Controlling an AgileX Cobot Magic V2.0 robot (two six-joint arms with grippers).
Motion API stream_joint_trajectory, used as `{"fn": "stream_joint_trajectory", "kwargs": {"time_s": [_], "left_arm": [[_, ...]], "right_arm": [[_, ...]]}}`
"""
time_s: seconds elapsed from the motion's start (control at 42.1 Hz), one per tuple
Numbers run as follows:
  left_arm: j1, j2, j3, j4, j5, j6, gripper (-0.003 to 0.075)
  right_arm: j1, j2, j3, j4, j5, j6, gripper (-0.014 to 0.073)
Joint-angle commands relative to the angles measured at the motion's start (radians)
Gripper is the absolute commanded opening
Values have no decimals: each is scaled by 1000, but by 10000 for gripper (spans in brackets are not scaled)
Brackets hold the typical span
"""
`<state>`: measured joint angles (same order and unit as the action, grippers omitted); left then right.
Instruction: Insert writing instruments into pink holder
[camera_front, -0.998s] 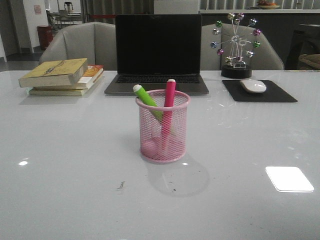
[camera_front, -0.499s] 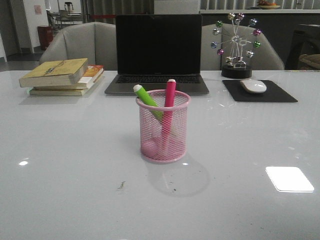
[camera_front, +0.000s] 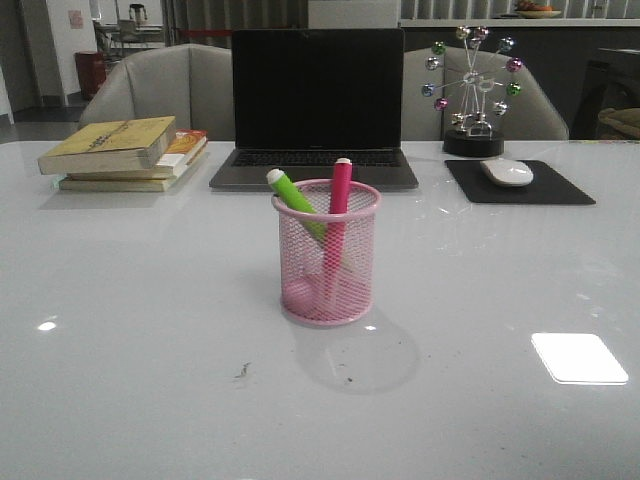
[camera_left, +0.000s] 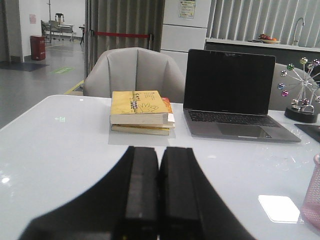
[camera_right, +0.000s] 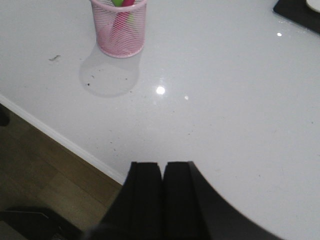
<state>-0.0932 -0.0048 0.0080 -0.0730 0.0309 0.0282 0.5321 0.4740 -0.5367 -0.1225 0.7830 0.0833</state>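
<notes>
The pink holder (camera_front: 327, 262) stands upright mid-table with both writing instruments inside. The lime green pen (camera_front: 294, 196) leans left, its white tip above the rim. The magenta pen (camera_front: 339, 192) stands nearly upright beside it. In the right wrist view the pink holder (camera_right: 120, 27) with the pens in it lies far from my right gripper (camera_right: 163, 167), which is shut and empty over the table's front edge. My left gripper (camera_left: 159, 152) is shut and empty above the table, well short of the books; the holder's edge (camera_left: 312, 200) shows at that view's side. Neither gripper appears in the front view.
An open laptop (camera_front: 315, 110) stands behind the holder. A stack of books (camera_front: 125, 152) lies at the back left. At the back right are a mouse (camera_front: 507, 172) on a black pad (camera_front: 518, 184) and a ball ornament (camera_front: 472, 95). Chairs stand beyond the table.
</notes>
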Motion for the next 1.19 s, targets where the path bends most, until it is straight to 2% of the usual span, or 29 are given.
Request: {"fn": "stream_joint_trajectory", "kwargs": {"time_s": [0.0, 0.214, 0.333, 0.428, 0.571, 1.165], "left_arm": [[0, -19, 1, -9, -78, -5, 99], [0, -19, 1, -9, -78, -5, 99], [0, -19, 1, -9, -78, -5, 99], [0, -19, 1, -9, -78, -5, 99], [0, -19, 1, -9, -78, -5, 99], [0, -16, 1, -9, -78, -5, 99]], "right_arm": [[-76, -47, 51, -10, -176, -8, 29], [-312, -278, 388, -16, -768, -7, 29], [-397, -406, 507, 1, -918, 0, 29], [-445, -470, 553, 36, -941, 22, 29], [-482, -507, 552, 47, -857, 21, 29], [-482, -508, 552, 45, -819, 21, 29]]}}
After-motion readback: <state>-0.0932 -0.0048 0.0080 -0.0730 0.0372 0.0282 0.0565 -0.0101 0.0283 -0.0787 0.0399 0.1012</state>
